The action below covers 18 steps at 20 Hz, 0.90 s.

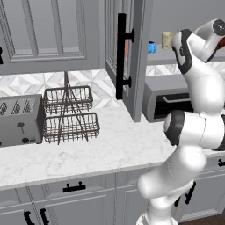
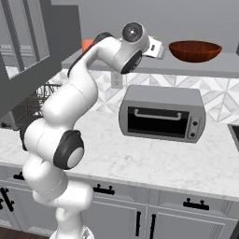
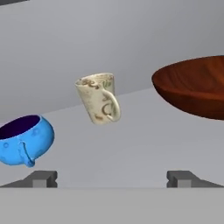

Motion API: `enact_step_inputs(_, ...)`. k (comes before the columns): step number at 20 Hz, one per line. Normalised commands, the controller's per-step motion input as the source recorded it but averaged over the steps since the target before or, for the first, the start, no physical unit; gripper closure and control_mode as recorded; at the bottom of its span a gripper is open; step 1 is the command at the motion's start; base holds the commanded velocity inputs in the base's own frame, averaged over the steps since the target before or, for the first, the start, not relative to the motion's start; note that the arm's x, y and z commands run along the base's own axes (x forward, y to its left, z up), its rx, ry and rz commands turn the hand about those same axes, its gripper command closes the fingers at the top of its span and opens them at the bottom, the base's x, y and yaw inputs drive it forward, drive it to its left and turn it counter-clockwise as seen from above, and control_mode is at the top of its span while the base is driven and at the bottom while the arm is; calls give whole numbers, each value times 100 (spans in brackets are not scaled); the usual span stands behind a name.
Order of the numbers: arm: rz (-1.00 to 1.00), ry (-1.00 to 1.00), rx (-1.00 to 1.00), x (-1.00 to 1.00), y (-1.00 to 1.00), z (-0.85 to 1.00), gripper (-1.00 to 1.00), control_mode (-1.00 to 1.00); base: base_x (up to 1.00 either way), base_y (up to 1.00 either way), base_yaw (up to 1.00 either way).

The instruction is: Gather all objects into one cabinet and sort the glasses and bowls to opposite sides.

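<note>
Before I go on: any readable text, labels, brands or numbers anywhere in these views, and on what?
None can be read.
Beige mug: brown mottled marks, no letters.
Blue cup: plain.
Bowl: wood grain, no writing.
Toaster oven: small round knobs at its right, no markings legible.
Toaster: lever and knob, no label legible.
Cabinet door: plain, with a black handle.
</note>
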Motion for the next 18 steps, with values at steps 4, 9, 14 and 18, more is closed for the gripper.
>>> enact_step_inputs(4,7,0,0,55,0,-3,-100,-100,0,0,0)
enact_step_inputs(9,10,0,0,37,-20,0,-100,-100,0,0,0)
enact_step_inputs(14,9,0,0,33,-20,-1,-100,-100,0,0,0)
enact_step_inputs(18,10,1,0,44,-1,-4,-100,-100,0,0,0)
